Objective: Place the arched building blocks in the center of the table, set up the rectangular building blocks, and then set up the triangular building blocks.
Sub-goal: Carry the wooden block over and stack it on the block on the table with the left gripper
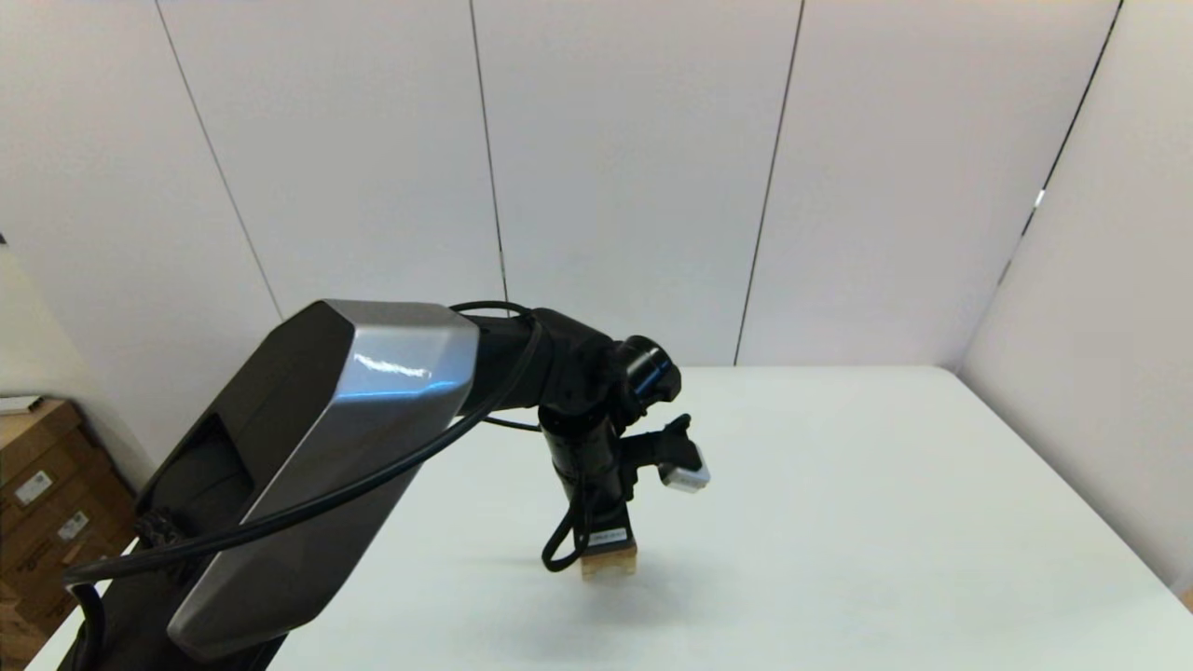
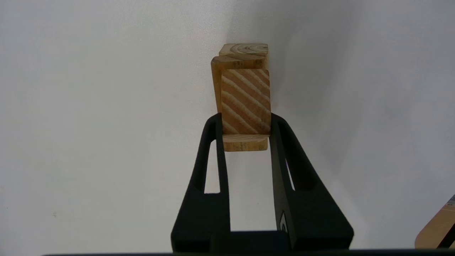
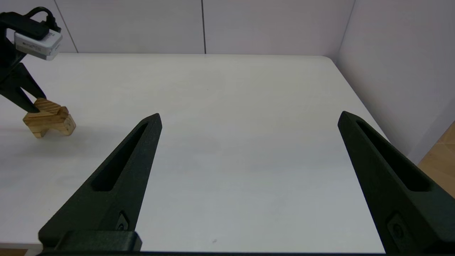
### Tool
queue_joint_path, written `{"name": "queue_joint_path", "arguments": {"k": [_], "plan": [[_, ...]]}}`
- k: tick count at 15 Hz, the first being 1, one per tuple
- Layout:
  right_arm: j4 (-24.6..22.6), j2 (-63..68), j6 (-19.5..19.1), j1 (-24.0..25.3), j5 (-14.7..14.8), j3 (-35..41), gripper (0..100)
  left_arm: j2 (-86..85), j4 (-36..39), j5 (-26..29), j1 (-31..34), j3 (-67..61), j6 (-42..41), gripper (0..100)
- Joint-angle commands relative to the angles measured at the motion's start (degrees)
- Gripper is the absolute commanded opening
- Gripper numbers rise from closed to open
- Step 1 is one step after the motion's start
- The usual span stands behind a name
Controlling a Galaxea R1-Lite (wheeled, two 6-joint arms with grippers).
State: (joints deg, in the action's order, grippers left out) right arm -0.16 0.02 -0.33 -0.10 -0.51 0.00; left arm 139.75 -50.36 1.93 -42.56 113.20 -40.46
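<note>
While my left end effector [image 2: 246, 121] points down at the tabletop [image 1: 885, 522], its two black fingers [image 2: 280, 142] are clamped on the sides of the triangular building block [image 2: 245, 101], one finger on each flank. The block's striped grain face is turned toward my wrist camera. Directly under it I see a thinner pale edge, which I take to be the rectangular building block [image 2: 245, 145], though I cannot tell whether the wedge rests on it or is held just above. Below and behind both lies the arched building block [image 2: 241, 57], its ring-grained end and one long side showing past the wedge.

From the right wrist view, the stack reads as a low pile: the arched building block [image 3: 49, 122] on the white surface with the striped wedge [image 3: 48, 105] on top, and the left fingertip touching the wedge's upper corner. The slab is not distinguishable there.

In the head view the left arm hides most of the pile; only a small patch of light-brown wood [image 1: 610, 562] shows under the wrist, near the middle of the tabletop and toward my side of it.

My right end effector [image 3: 249, 117] hovers over the right part of the tabletop, well apart from the blocks, fingers spread wide with nothing between them.
</note>
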Motion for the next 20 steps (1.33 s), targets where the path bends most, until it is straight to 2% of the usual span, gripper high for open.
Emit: {"name": "queue_joint_path", "arguments": {"k": [1,20], "plan": [[-0.02,-0.02,-0.02,0.01,-0.02,0.0,100,-0.36,-0.18,-0.08,0.02,0.0,-0.23,0],[-0.02,-0.02,-0.02,0.01,-0.02,0.0,100,-0.36,-1.06,-1.57,-0.07,0.0,0.12,0]]}}
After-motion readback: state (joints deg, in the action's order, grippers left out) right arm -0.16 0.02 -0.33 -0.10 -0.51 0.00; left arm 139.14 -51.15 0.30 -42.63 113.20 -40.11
